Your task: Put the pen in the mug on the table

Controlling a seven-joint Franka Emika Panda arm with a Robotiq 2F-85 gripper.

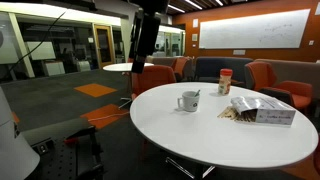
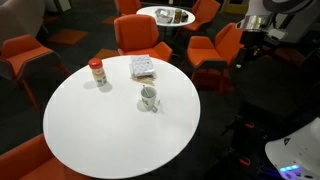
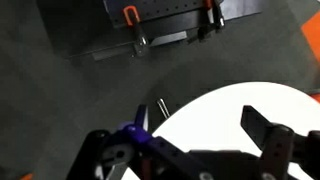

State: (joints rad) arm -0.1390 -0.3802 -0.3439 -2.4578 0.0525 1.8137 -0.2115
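Note:
The white mug stands near the middle of the large round white table. It also shows in an exterior view. A thin pen pokes out of the mug and leans on its rim. My gripper hangs high, off beyond the table's edge and well away from the mug; it also shows at the right in an exterior view. In the wrist view my gripper is open and empty, with its fingers wide apart over the table's edge.
An orange-red canister and an open box of thin wooden sticks sit on the table beyond the mug. Orange chairs ring the table. A smaller round white table stands farther back. A black equipment base is on the floor.

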